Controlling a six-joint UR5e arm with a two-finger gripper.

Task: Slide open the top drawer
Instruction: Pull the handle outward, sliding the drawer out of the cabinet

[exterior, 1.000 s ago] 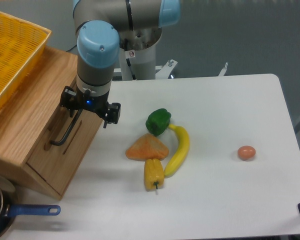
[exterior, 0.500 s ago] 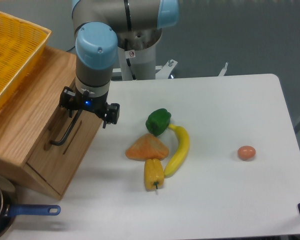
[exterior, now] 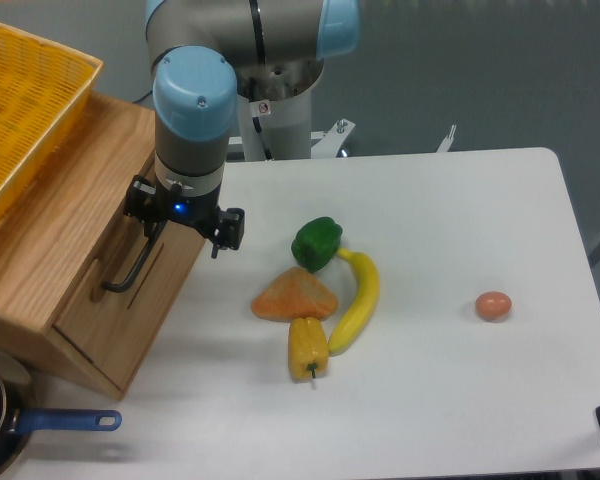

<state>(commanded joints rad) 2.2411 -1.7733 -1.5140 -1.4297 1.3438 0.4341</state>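
Note:
The top drawer (exterior: 158,278) is the upper light-oak front panel of the wooden cabinet (exterior: 50,230) at the left, with a long black bar handle (exterior: 128,274) running down it. My gripper (exterior: 157,229) points down at the handle's upper end. The blue-capped wrist hides the fingers from above, but the handle shifts along with the gripper, which is fully open. The drawer front stands only a sliver out from the cabinet.
A yellow mesh basket (exterior: 25,100) sits on the cabinet top. A pan with a blue handle (exterior: 68,421) lies at the front left. Just right of the cabinet lie a green pepper (exterior: 317,242), a banana (exterior: 358,298), an orange wedge (exterior: 295,296) and a yellow pepper (exterior: 308,346); an egg (exterior: 493,305) is farther right.
The gripper has shifted a few pixels right and toward the table's front, and the black handle and drawer front have shifted slightly with it.

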